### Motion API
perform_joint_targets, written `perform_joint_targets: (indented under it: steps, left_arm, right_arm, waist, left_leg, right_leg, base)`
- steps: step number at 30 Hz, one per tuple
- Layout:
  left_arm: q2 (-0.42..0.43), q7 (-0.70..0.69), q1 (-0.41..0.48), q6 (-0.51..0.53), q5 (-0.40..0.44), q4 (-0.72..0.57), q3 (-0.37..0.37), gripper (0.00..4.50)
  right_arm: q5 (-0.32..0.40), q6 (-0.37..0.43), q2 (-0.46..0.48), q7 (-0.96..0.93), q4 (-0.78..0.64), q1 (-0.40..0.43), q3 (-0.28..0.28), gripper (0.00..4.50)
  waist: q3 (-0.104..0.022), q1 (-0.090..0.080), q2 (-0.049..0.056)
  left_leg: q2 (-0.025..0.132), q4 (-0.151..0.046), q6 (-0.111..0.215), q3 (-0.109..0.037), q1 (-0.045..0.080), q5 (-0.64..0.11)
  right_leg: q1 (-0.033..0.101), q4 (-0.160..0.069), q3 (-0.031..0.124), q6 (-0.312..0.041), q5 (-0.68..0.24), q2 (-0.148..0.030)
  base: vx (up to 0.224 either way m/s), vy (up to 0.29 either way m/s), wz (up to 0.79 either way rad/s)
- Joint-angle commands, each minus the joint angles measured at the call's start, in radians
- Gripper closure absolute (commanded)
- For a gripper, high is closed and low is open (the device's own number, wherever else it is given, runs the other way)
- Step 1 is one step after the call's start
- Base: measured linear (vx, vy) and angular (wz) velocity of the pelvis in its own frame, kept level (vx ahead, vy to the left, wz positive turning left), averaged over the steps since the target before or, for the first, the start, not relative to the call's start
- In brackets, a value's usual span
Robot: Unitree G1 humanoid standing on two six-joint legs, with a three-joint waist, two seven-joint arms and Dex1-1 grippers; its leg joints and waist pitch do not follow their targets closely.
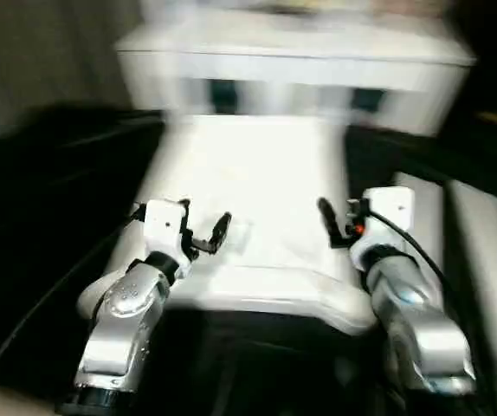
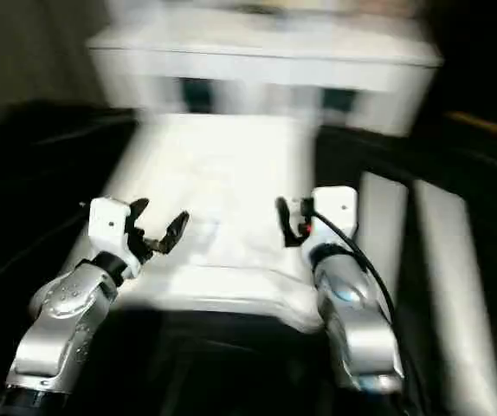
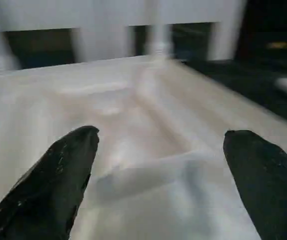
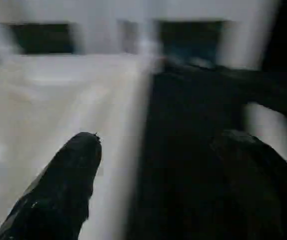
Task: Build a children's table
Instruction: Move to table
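Right in front of me the tabletop (image 1: 257, 182) is lying flat on the dark floor, short edge toward me, with the white cabinet (image 1: 300, 65) just behind its far end. Two of the legs (image 1: 482, 260) are lying side by side on the floor off to my right, apart from the tabletop's long edge.

My left gripper (image 1: 203, 227) is hovering over the near left part of the tabletop, fingers spread wide with nothing between them. My right gripper (image 1: 338, 224) is hanging over the near right edge, also wide open and empty; in its wrist view one finger (image 4: 66, 185) is sitting over white plastic and the other over dark floor, so I'm straddling that edge.

Everything's pretty smeared, so I honestly can't say which face is up or where the corner sockets are. My guess is the step in hand is getting a hold on the tabletop or going for a leg. What I'm thinking: get a steady look first, keep both grippers open until a finger is properly on each side of the rim, and not clip the legs while swinging right.
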Motion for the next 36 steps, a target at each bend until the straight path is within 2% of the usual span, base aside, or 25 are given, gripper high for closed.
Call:
perform_joint_targets:
  steps: [1, 2, 4, 6, 7, 8, 10, 14, 16, 18, 20, 21, 22, 23, 24, 25, 26, 27, 28, 29, 30, 31, 32, 34, 36]
  left_arm:
    - [0.004, 0.008, -0.012, 0.002, 0.006, -0.009, 0.004, 0.01]
    - [0.004, 0.012, -0.013, 0.001, 0.011, -0.011, 0.001, 0.01]
    - [-0.008, 0.033, -0.012, -0.009, 0.018, -0.03, -0.005, 0.01]
    - [-0.014, 0.045, -0.011, 0.002, 0.021, -0.042, -0.01, 0.01]
    - [-0.017, 0.055, -0.006, 0.003, 0.044, -0.06, -0.03, 0.01]
    - [-0.016, 0.063, -0.005, 0.005, 0.063, -0.068, -0.042, 0.01]
    - [-0.036, 0.102, -0.006, 0.02, 0.085, -0.071, -0.043, 0.01]
    - [-0.053, 0.143, -0.008, 0.036, 0.098, -0.068, -0.041, 0.01]
    - [-0.061, 0.164, -0.008, 0.03, 0.104, -0.066, -0.035, 0.01]
    - [-0.062, 0.183, -0.011, 0.035, 0.117, -0.066, -0.031, 0.01]
    - [-0.061, 0.196, -0.015, 0.043, 0.126, -0.059, -0.027, 0.01]
    - [-0.067, 0.207, -0.021, 0.051, 0.12, -0.048, -0.014, 0.01]
    - [-0.073, 0.209, -0.024, 0.051, 0.11, -0.043, -0.004, 0.01]
    - [-0.078, 0.21, -0.025, 0.05, 0.102, -0.041, 0.002, 0.01]
    - [-0.088, 0.226, -0.031, 0.06, 0.091, -0.041, 0.019, 0.01]
    - [-0.089, 0.226, -0.032, 0.062, 0.089, -0.041, 0.02, 0.01]
    - [-0.091, 0.226, -0.034, 0.068, 0.083, -0.041, 0.024, 0.01]
    - [-0.092, 0.228, -0.037, 0.073, 0.079, -0.041, 0.028, 0.01]
    - [-0.092, 0.228, -0.037, 0.074, 0.078, -0.041, 0.03, 0.01]
    - [-0.095, 0.226, -0.036, 0.073, 0.072, -0.047, 0.031, 0.01]
    - [-0.096, 0.237, -0.036, 0.076, 0.085, -0.057, 0.031, 0.01]
    - [-0.094, 0.247, -0.036, 0.08, 0.1, -0.061, 0.029, 0.01]
    - [-0.091, 0.25, -0.037, 0.094, 0.108, -0.061, 0.027, 0.01]
    - [-0.085, 0.232, -0.041, 0.083, 0.097, -0.065, 0.022, 0.01]
    - [-0.084, 0.234, -0.047, 0.063, 0.093, -0.068, 0.026, 0.01]
  right_arm:
    - [0.007, 0.022, 0.003, -0.01, -0.022, -0.001, -0.002, 0.52]
    - [0.005, 0.025, 0.003, -0.01, -0.023, -0.001, -0.003, 0.52]
    - [0.002, 0.036, 0.003, -0.006, -0.026, -0.003, 0.001, 0.52]
    - [0.0, 0.034, 0.002, -0.001, -0.022, -0.009, 0.007, 0.52]
    - [0.002, 0.034, -0.003, 0.016, -0.018, -0.018, 0.019, 0.52]
    - [0.01, 0.039, -0.005, 0.029, -0.017, -0.024, 0.025, 0.52]
    - [0.021, 0.058, -0.027, 0.079, -0.002, -0.037, 0.056, 0.52]
    - [0.031, 0.06, -0.05, 0.131, 0.011, -0.052, 0.078, 0.52]
    - [0.022, 0.048, -0.058, 0.135, 0.026, -0.061, 0.081, 0.52]
    - [0.01, 0.036, -0.066, 0.137, 0.04, -0.07, 0.083, 0.52]
    - [-0.007, 0.022, -0.08, 0.14, 0.063, -0.086, 0.086, 0.52]
    - [-0.014, 0.022, -0.093, 0.146, 0.075, -0.095, 0.093, 0.52]
    - [-0.018, 0.023, -0.098, 0.147, 0.079, -0.098, 0.096, 0.52]
    - [-0.02, 0.023, -0.103, 0.148, 0.082, -0.101, 0.099, 0.52]
    - [-0.011, 0.018, -0.102, 0.148, 0.09, -0.102, 0.101, 0.52]
    - [-0.011, 0.018, -0.101, 0.148, 0.091, -0.102, 0.101, 0.52]
    - [-0.008, 0.015, -0.099, 0.146, 0.094, -0.101, 0.099, 0.52]
    - [-0.002, 0.009, -0.096, 0.147, 0.098, -0.099, 0.098, 0.52]
    - [0.0, 0.005, -0.095, 0.147, 0.1, -0.098, 0.097, 0.52]
    - [-0.004, -0.009, -0.092, 0.142, 0.104, -0.098, 0.096, 0.52]
    - [-0.024, -0.051, -0.094, 0.13, 0.116, -0.102, 0.102, 0.52]
    - [-0.037, -0.073, -0.096, 0.124, 0.123, -0.104, 0.107, 0.52]
    - [-0.057, -0.099, -0.101, 0.112, 0.129, -0.105, 0.116, 0.52]
    - [-0.066, -0.107, -0.107, 0.117, 0.136, -0.106, 0.125, 0.52]
    - [-0.033, -0.093, -0.104, 0.159, 0.131, -0.104, 0.122, 0.52]
  waist:
    - [-0.062, 0.029, -0.049]
    - [-0.062, 0.033, -0.055]
    - [-0.053, 0.01, -0.062]
    - [-0.035, -0.015, -0.047]
    - [-0.015, -0.045, 0.023]
    - [-0.003, -0.046, 0.046]
    - [-0.012, -0.026, 0.078]
    - [-0.088, -0.041, 0.071]
    - [-0.102, -0.033, 0.047]
    - [-0.093, -0.038, 0.028]
    - [-0.081, -0.015, -0.022]
    - [-0.085, 0.008, -0.051]
    - [-0.065, -0.012, -0.025]
    - [-0.048, -0.03, -0.037]
    - [-0.053, -0.036, -0.031]
    - [-0.055, -0.049, -0.015]
    - [-0.054, -0.058, 0.037]
    - [-0.053, -0.069, 0.049]
    - [-0.071, -0.084, 0.059]
    - [-0.085, -0.148, 0.012]
    - [-0.081, -0.056, -0.049]
    - [-0.097, -0.046, -0.058]
    - [-0.08, -0.007, -0.075]
    - [-0.083, 0.027, -0.037]
    - [-0.103, 0.01, 0.028]
  left_leg:
    - [-0.045, 0.038, 0.12, -0.04, -0.061, -0.176]
    - [-0.059, 0.091, 0.096, -0.098, -0.09, -0.115]
    - [-0.093, 0.118, 0.072, -0.134, -0.09, -0.096]
    - [-0.103, 0.07, 0.084, -0.14, -0.021, -0.116]
    - [-0.043, -0.099, 0.123, -0.194, -0.015, -0.333]
    - [0.075, -0.253, 0.105, -0.232, -0.143, -0.798]
    - [0.1, -0.241, -0.023, -0.248, -0.086, -0.99]
    - [0.073, -0.193, -0.015, -0.331, 0.045, -0.362]
    - [0.034, -0.217, 0.04, -0.368, 0.03, -0.073]
    - [0.002, -0.261, 0.018, -0.42, -0.016, -0.192]
    - [-0.092, -0.148, 0.007, -0.302, -0.132, -0.299]
    - [-0.143, 0.022, 0.038, -0.214, -0.199, -0.213]
    - [-0.099, 0.159, 0.041, -0.11, -0.182, -0.06]
    - [-0.077, 0.166, 0.039, -0.086, -0.199, -0.034]
    - [-0.055, 0.114, 0.004, -0.042, -0.155, -0.062]
    - [-0.026, 0.082, 0.042, -0.049, -0.149, -0.125]
    - [0.027, -0.021, 0.127, -0.101, -0.181, -0.221]
    - [0.036, -0.08, 0.207, -0.155, -0.196, -0.237]
    - [0.054, -0.162, 0.366, -0.25, -0.092, -0.185]
    - [0.036, -0.108, 0.491, -0.298, 0.003, 0.021]
    - [-0.061, 0.077, 0.298, -0.162, -0.113, 0.007]
    - [-0.046, 0.167, 0.209, -0.169, -0.233, -0.063]
    - [-0.077, 0.114, 0.114, -0.132, -0.21, 0.052]
    - [-0.061, -0.017, 0.086, -0.119, -0.142, 0.265]
    - [0.078, -0.041, 0.249, -0.204, -0.037, 0.426]
  right_leg:
    - [0.128, -0.143, 0.2, -0.041, -0.893, -0.194]
    - [0.134, -0.136, 0.261, -0.077, -0.902, -0.207]
    - [0.096, -0.138, 0.27, -0.093, -0.822, -0.149]
    - [0.027, -0.163, 0.222, -0.058, -0.786, -0.06]
    - [0.042, -0.096, 0.044, -0.09, -0.596, -0.001]
    - [0.073, 0.173, -0.05, -0.038, -0.25, -0.001]
    - [0.05, 0.178, -0.091, -0.021, -0.078, -0.023]
    - [0.053, 0.114, -0.075, -0.035, -0.255, -0.025]
    - [0.104, 0.085, -0.052, -0.081, -0.294, -0.024]
    - [0.149, 0.071, -0.004, -0.133, -0.276, -0.042]
    - [0.198, -0.061, 0.04, -0.422, -0.323, -0.127]
    - [0.222, -0.112, -0.007, -0.409, -0.409, -0.213]
    - [0.179, -0.118, -0.085, -0.22, -0.463, -0.266]
    - [0.167, -0.116, -0.15, -0.102, -0.443, -0.278]
    - [0.183, -0.126, -0.333, 0.154, -0.338, -0.244]
    - [0.221, -0.125, -0.359, 0.219, -0.315, -0.259]
    - [0.335, -0.043, -0.313, 0.247, -0.199, -0.267]
    - [0.338, 0.067, -0.242, 0.216, -0.118, -0.211]
    - [0.18, 0.19, -0.093, 0.121, -0.272, -0.112]
    - [0.083, 0.144, -0.037, 0.111, -0.287, -0.127]
    - [0.113, -0.015, 0.087, 0.172, -0.122, -0.283]
    - [0.238, 0.016, 0.139, 0.187, 0.318, -0.357]
    - [0.213, 0.063, 0.026, 0.171, 0.766, -0.223]
    - [0.202, 0.089, -0.048, 0.026, 0.848, -0.115]
    - [0.123, 0.147, -0.06, -0.02, 0.443, -0.068]
  base:
    - [-0.005, 0.149, -0.79]
    - [-0.005, 0.149, -0.79]
    - [-0.054, 0.169, -0.66]
    - [-0.084, 0.202, -0.65]
    - [-0.127, 0.265, -0.43]
    - [-0.127, 0.265, -0.43]
    - [-0.115, 0.207, 0.04]
    - [-0.057, 0.1, -0.09]
    - [-0.139, 0.054, -0.48]
    - [-0.156, -0.014, -0.54]
    - [-0.156, -0.164, -0.34]
    - [-0.122, -0.188, -0.23]
    - [-0.077, -0.148, -0.21]
    - [-0.103, -0.207, -0.32]
    - [-0.064, -0.105, -0.24]
    - [-0.017, -0.063, -0.15]
    - [0.0, 0.0, 0.0]
    - [0.0, 0.0, 0.0]
    - [0.088, -0.032, 0.4]
    - [0.088, -0.032, 0.4]
    - [0.088, -0.063, 0.56]
    - [0.058, -0.011, 0.09]
    - [0.058, -0.011, 0.09]
    - [0.033, 0.053, -0.15]
    - [0.025, 0.098, -0.01]
